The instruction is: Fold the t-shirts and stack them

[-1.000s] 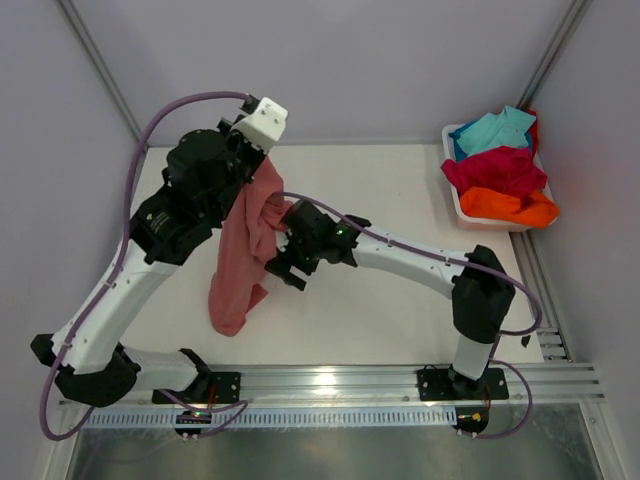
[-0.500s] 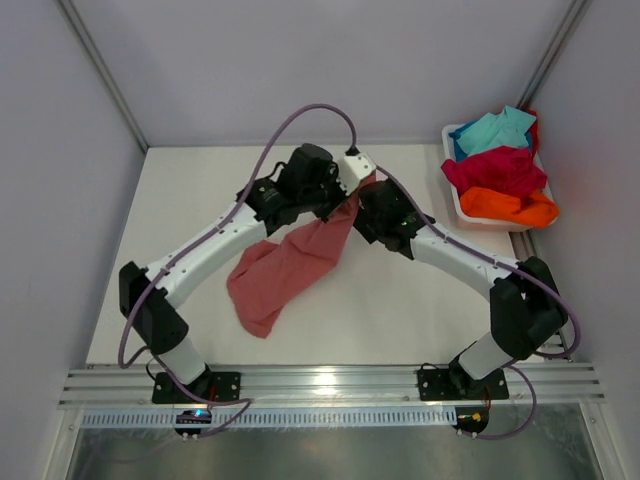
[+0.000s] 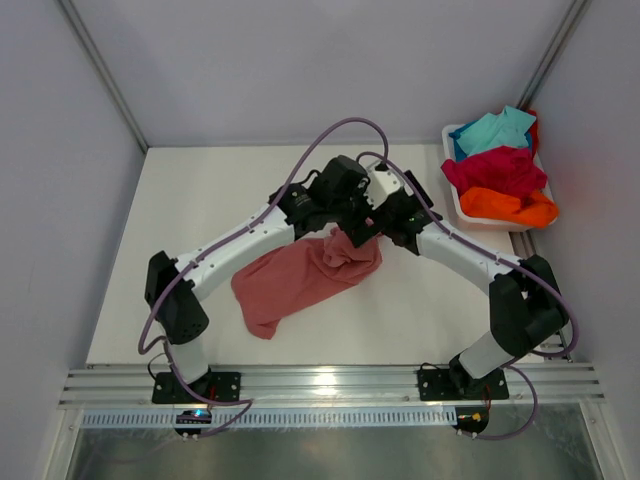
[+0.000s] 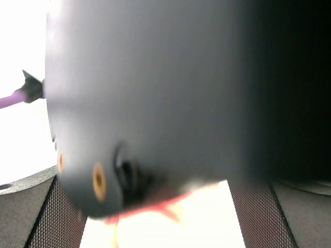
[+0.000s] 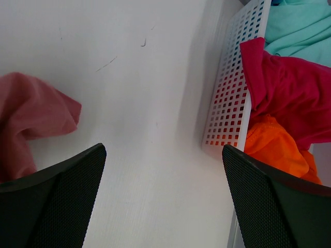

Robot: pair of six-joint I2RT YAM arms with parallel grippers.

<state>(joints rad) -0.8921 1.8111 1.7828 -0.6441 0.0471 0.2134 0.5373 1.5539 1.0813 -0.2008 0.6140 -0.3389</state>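
We count 6 t-shirts: pink tee [image 3: 290,285], turquoise tee [image 3: 495,130], blue tee, crimson tee [image 3: 495,170], red tee, orange tee [image 3: 510,207]; 1 white tub [image 5: 227,98]; 2 arms: left arm [image 3: 235,245], right arm [image 3: 460,255].

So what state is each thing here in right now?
pink t-shirt, crumpled on the table, unfolded
white tub, heaped full
crimson t-shirt, bunched in the tub
orange t-shirt, bunched in the tub
turquoise t-shirt, bunched in the tub
blue t-shirt, bunched in the tub
red t-shirt, bunched in the tub
left jaws, open
right jaws, open, empty

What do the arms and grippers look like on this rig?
Both the left arm and right arm have white tubular links with bulky black joint housings. A purple cable loops along each. The right gripper has black fingers with fine mesh-textured pads; the left gripper shows the same.
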